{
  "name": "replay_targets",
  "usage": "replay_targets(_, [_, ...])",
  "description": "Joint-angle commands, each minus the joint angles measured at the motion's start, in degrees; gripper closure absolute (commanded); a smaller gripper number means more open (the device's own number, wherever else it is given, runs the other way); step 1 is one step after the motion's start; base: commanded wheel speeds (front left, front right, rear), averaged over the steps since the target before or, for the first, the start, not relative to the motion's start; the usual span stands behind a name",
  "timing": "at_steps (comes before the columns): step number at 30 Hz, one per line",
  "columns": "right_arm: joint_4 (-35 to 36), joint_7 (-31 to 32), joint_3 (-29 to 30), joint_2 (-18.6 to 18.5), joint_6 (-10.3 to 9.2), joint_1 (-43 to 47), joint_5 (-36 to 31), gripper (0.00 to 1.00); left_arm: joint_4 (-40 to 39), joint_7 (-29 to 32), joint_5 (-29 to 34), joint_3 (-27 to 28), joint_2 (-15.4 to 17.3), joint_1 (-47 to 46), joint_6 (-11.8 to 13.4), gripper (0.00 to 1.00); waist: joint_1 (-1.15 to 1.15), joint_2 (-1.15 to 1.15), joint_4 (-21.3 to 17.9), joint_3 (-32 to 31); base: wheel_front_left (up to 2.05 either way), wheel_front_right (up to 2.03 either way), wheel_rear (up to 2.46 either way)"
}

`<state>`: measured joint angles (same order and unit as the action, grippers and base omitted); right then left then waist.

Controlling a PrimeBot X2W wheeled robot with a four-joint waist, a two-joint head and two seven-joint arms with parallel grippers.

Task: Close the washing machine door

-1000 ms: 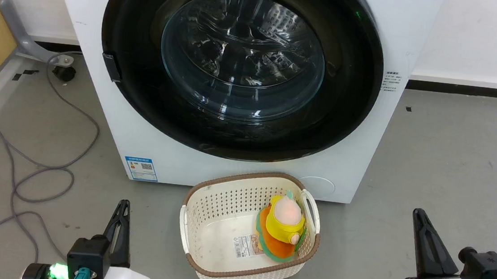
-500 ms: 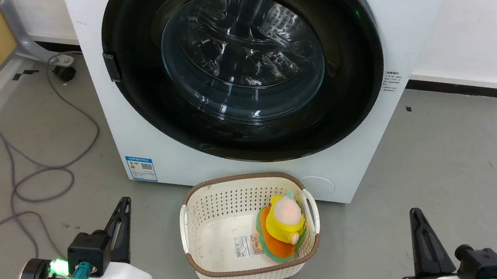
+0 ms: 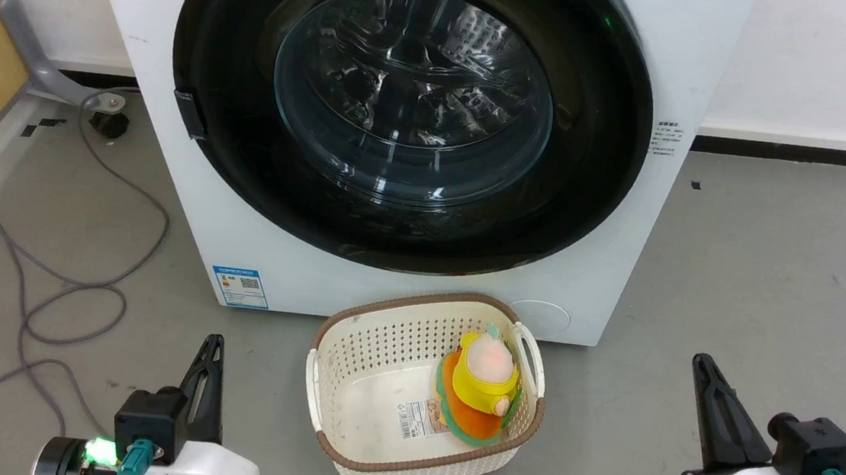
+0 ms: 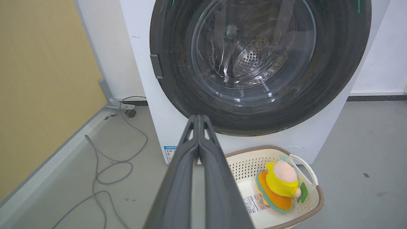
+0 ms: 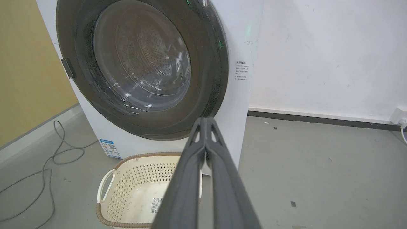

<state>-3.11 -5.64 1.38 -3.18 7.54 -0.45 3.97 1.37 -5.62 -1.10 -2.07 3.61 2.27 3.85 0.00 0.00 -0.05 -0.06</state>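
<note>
The white washing machine point(image 3: 253, 253) point(image 4: 168, 121) point(image 5: 238, 95) stands ahead on the floor. Its round glossy black door point(image 3: 597, 168) point(image 4: 178, 82) point(image 5: 213, 70) lies flat against the front, with the glass bowl window point(image 3: 412, 99) at its centre and a small latch at its left rim. My left gripper point(image 3: 214, 343) point(image 4: 198, 117) hovers low at the left, fingers pressed together and empty. My right gripper point(image 3: 701, 361) point(image 5: 206, 119) sits low at the right, also shut and empty. Both are well short of the machine.
A cream perforated basket point(image 3: 353, 338) point(image 4: 314, 197) point(image 5: 127, 178) with a brown rim sits on the floor before the machine, holding a yellow and orange plush toy point(image 3: 482, 388) point(image 4: 279, 187). A grey cable point(image 3: 82, 284) loops over the floor at left, near a yellow wall point(image 4: 41, 79).
My right gripper has drifted slightly left in the head view. The left gripper has barely moved. The door and basket have not moved.
</note>
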Motion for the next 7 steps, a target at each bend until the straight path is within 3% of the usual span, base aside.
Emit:
replay_targets(1, [0.6, 0.3, -0.2, 0.2, -0.03, 0.3, -0.7, 1.0, -0.3, 0.3, 0.5, 0.3, -0.1, -1.0, -0.4, 1.0, 0.0, 0.0, 0.0, 0.0, 0.0, 0.0, 0.0])
replay_targets(7, [0.9, 1.0, -0.3, 0.2, -0.04, 0.3, -1.1, 1.0, -0.4, 1.0, 0.6, 0.5, -0.2, -1.1, -0.8, 1.0, 0.0, 0.0, 0.0, 0.0, 0.0, 0.0, 0.0])
